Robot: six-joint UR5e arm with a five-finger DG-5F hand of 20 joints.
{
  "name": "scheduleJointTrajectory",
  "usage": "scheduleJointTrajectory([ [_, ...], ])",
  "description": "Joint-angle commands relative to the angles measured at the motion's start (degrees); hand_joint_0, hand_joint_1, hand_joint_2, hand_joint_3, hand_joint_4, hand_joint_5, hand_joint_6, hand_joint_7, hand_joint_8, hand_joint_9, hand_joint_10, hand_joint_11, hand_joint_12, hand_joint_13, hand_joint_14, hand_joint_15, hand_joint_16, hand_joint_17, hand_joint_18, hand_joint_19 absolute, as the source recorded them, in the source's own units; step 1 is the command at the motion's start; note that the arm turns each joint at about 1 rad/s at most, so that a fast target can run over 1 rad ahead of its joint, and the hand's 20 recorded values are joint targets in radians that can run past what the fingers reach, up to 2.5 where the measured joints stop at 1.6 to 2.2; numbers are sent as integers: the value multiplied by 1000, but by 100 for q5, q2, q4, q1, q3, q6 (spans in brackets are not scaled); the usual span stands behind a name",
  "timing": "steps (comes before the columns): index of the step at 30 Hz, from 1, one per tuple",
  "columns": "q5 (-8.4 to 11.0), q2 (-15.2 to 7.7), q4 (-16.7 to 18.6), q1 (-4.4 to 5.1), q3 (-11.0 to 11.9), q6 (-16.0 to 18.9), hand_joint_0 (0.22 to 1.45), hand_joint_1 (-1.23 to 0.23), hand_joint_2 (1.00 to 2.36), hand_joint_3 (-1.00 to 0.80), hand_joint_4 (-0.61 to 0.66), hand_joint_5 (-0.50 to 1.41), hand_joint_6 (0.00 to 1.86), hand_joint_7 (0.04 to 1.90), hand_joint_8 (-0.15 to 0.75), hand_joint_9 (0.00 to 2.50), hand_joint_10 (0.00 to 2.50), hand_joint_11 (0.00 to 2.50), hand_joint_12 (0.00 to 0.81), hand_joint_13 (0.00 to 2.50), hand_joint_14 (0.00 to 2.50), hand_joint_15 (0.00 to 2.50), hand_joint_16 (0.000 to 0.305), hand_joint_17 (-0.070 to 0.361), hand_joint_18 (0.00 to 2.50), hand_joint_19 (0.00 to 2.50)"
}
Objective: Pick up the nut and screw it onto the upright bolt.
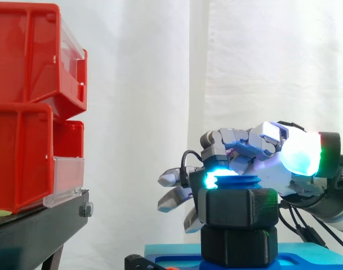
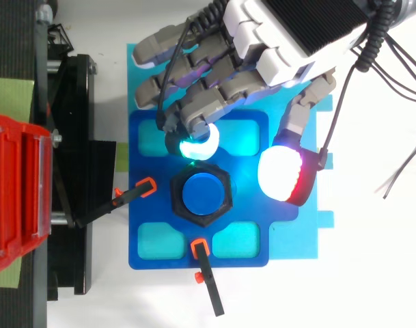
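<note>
On the left stand the red bins (image 1: pixel 25 107), well apart from the work. Right of them lies the blue plate (image 2: pixel 146 239), and over its far side hangs the hand (image 2: pixel 276 48), fingers loosely bent and closed on nothing. The black nut (image 1: pixel 239 208) already sits on the bolt (image 2: pixel 201 193) at the plate's middle, with thread showing above it and a second black hex (image 1: pixel 239 246) right beneath. The step looks like leaving the nut, which is already down. One glowing fingertip (image 2: pixel 197 145) stands just beside the nut's far edge; the thumb (image 2: pixel 281 174) is to its right, apart.
</note>
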Motion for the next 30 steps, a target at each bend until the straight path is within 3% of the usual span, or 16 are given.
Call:
scheduleJointTrajectory([
  [1,-5,0,-3,-24,2,2,493,-131,1000,-500,132,33,581,1437,291,1094,0,0,291,751,0,0,30,67,471,0],
  [7,-49,0,6,-41,2,2,495,-148,1000,-500,114,53,585,1428,270,1259,0,0,270,842,0,0,26,58,581,5],
  [10,-49,0,6,-41,2,2,492,-144,1000,-500,166,47,500,1552,283,1222,0,0,287,808,0,0,28,63,540,0],
  [14,-49,0,6,-41,2,2,488,-132,1000,-500,230,-19,505,1290,289,1144,0,0,301,749,0,0,30,68,468,5],
  [15,-49,0,6,-41,11,10,486,-131,1000,-500,253,-53,505,1113,289,1090,0,0,308,730,0,0,32,71,458,8],
  [17,-49,0,6,-41,64,37,485,-130,1000,-500,271,-77,504,975,283,1054,0,0,311,715,0,0,33,74,454,24],
  [20,-164,0,-12,-50,310,186,480,-130,1000,-500,222,-119,503,768,266,950,0,0,318,689,0,0,34,78,430,41],
  [22,-375,0,-73,-50,609,344,479,-131,1000,-500,211,-135,502,706,260,927,0,0,319,674,0,0,35,79,414,41],
  [25,-489,0,-126,-50,776,415,478,-134,1000,-500,191,-152,501,647,257,885,0,0,319,658,0,0,35,80,391,38],
  [30,-489,0,-135,-6,793,423,476,-135,1000,-500,181,-158,501,622,252,843,0,0,321,624,0,0,35,79,365,50],
])
